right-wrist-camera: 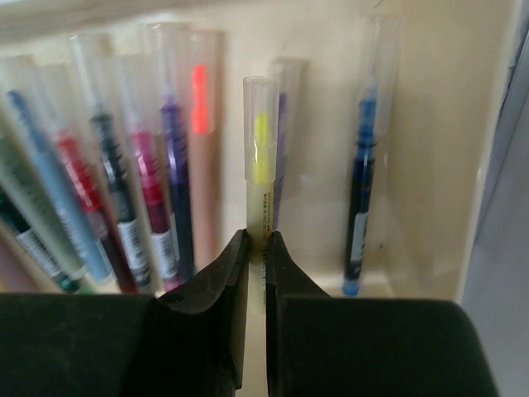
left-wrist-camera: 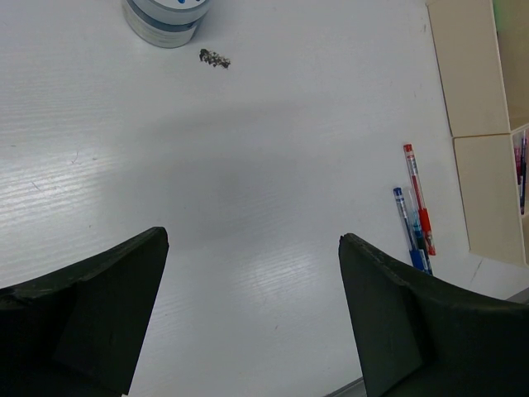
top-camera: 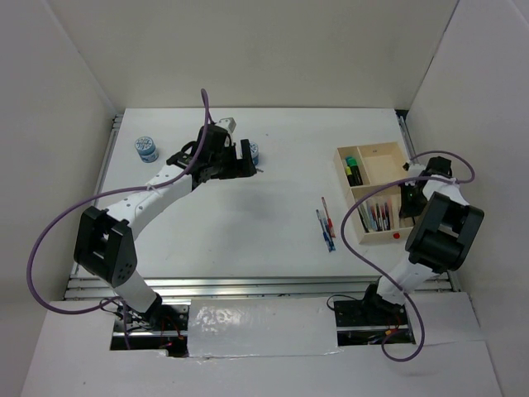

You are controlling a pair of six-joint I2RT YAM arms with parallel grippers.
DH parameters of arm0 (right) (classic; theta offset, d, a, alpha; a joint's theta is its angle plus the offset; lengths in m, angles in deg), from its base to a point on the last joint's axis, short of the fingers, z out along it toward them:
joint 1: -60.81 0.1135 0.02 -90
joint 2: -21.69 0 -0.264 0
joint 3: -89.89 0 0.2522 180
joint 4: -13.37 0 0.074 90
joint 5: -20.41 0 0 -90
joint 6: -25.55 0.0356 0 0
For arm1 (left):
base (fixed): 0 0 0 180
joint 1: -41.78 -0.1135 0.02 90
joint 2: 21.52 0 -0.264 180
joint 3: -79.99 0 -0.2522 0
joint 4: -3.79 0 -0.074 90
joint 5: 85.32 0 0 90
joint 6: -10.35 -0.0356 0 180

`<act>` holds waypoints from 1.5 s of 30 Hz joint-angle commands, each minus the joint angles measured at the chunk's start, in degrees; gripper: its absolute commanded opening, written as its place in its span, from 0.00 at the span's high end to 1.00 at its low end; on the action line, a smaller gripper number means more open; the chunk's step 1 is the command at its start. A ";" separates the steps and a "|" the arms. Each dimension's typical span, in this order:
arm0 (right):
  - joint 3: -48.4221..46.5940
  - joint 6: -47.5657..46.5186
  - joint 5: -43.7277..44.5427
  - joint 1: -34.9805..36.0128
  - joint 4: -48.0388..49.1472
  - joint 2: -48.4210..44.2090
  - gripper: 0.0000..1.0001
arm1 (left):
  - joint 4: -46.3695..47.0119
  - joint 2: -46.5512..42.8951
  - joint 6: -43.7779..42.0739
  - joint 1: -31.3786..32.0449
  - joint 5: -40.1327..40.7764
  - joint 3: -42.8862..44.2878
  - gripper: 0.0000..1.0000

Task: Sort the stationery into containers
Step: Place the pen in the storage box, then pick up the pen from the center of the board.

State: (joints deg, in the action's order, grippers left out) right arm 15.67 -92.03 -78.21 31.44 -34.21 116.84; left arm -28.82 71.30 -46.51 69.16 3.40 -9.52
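My right gripper (right-wrist-camera: 255, 240) is shut on a thin yellow pen (right-wrist-camera: 259, 157) and holds it over the pen compartment of the pale wooden tray (top-camera: 387, 153); several pens (right-wrist-camera: 124, 207) lie in that compartment. In the top view it (top-camera: 407, 201) hangs over the tray's right side. My left gripper (left-wrist-camera: 252, 240) is open and empty above bare table. A blue-white pot (left-wrist-camera: 165, 18) lies ahead of it, and in the top view (top-camera: 253, 152) just to its right. A second pot (top-camera: 146, 148) stands far left. A red pen (left-wrist-camera: 418, 207) and blue pens (left-wrist-camera: 409, 227) lie loose on the table.
Green and yellow highlighters (top-camera: 353, 169) sit in the tray's left compartments. A small dark speck of debris (left-wrist-camera: 214, 58) lies near the pot. White walls enclose the table; metal rails run along its left and near edges.
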 commanded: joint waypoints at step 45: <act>11.16 17.82 -2.10 42.01 3.41 -12.11 0.86 | 2.50 -1.67 -0.45 -0.66 0.58 -1.40 0.03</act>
State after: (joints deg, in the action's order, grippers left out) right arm 27.67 -75.68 -81.75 72.29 -33.86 103.33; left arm -28.36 71.17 -46.48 68.78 3.55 -11.16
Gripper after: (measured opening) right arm 0.128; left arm 0.970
